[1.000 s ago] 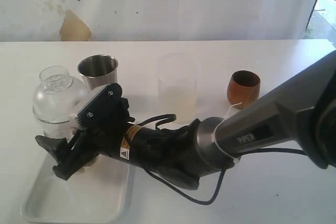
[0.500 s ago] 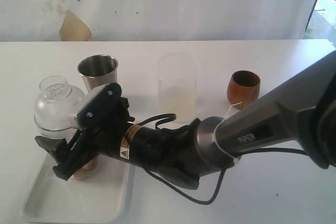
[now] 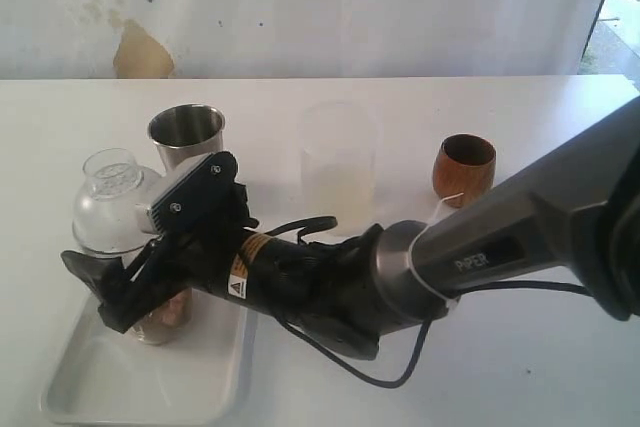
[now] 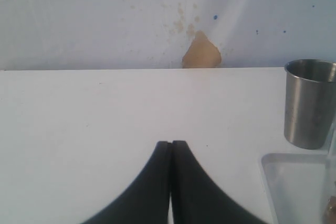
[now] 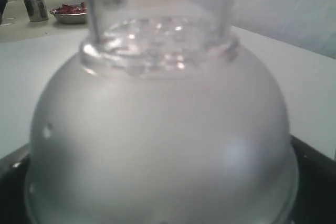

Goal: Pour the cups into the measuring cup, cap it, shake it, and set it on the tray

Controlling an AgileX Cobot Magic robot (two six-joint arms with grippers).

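1. Exterior view is showing the right claw (image 3: 105, 295) reaching across the table (image 3: 540, 367) and straddling the measuring cup (image 3: 168, 309). The cup's base is sitting in the tray (image 3: 150, 382), and its dome cap (image 3: 112, 215) is rising above the claw.
2. The right claw's jaws are standing wide on either side of the vessel. Whether the pads are pressing on it I cannot tell.
3. The left claw (image 4: 170, 142) is hanging over bare table with its jaws pressed together, gripping nothing.
4. The step in hand is looking like the set-down and release. Doing it well is calling for three things:
   - getting the base flat on the tray floor and the vessel upright before letting go;
   - spreading the jaws clear of both walls;
   - backing out level, so that neither finger is dragging the cup or clipping the cap.
5. The steel tumbler (image 3: 186, 137) is standing just beside the tray, so the retreat is needing a path away from it.
6. The claw is hiding most of the vessel's wall, and something brownish is showing low inside it, too blurred to name. The vessel is appearing to lean, but whether that is true tilt is unclear. The right wrist view is filling with the cap alone.
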